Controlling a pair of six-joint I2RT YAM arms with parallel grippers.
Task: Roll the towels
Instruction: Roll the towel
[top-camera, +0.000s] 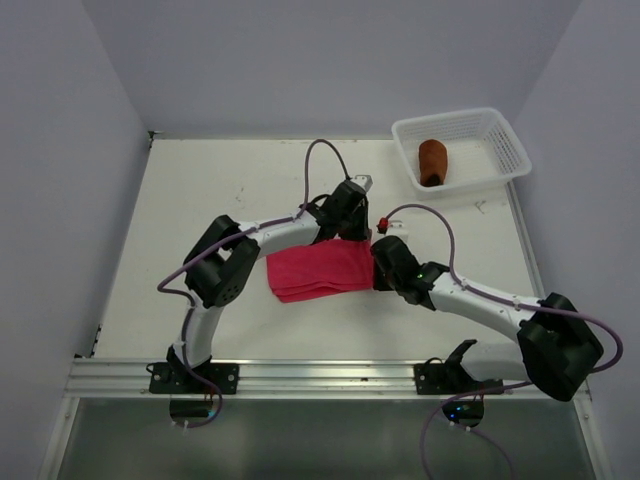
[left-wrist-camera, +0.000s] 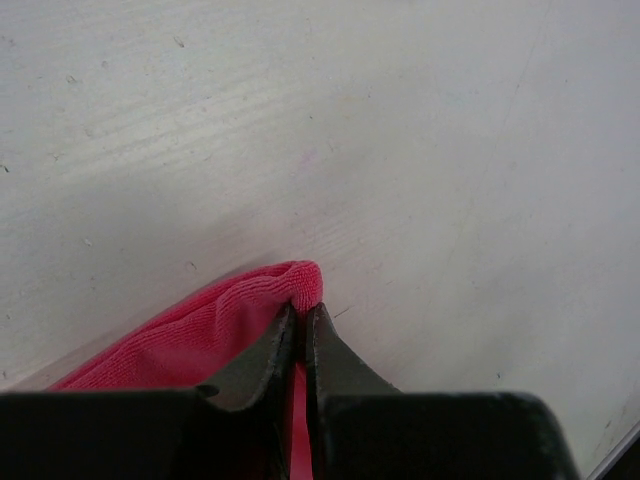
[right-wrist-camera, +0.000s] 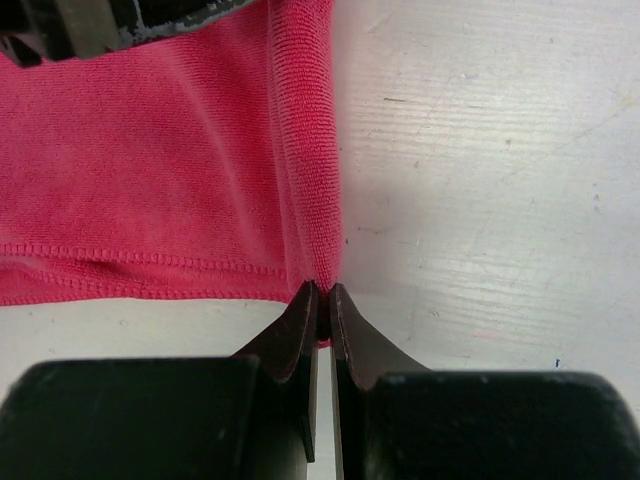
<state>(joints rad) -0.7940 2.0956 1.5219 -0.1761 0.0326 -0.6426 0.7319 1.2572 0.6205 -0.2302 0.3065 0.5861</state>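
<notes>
Your left end effector (left-wrist-camera: 303, 312) and right end effector (right-wrist-camera: 325, 292) each pinched a pink towel (top-camera: 315, 268) corner; uneven travel could skew the roll.

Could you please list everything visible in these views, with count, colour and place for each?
pink towel: one, bright pink, folded flat at mid-table between the two grippers
brown towel: one, rust-brown, rolled up, inside the basket
basket: one, white plastic mesh, far right corner of the table
table: one, off-white and scuffed, under everything
rail: one, silver metal, along the near edge, carrying both arm bases
left gripper: one, black, shut on the pink towel's far right corner
right gripper: one, black, shut on the pink towel's near right corner
</notes>
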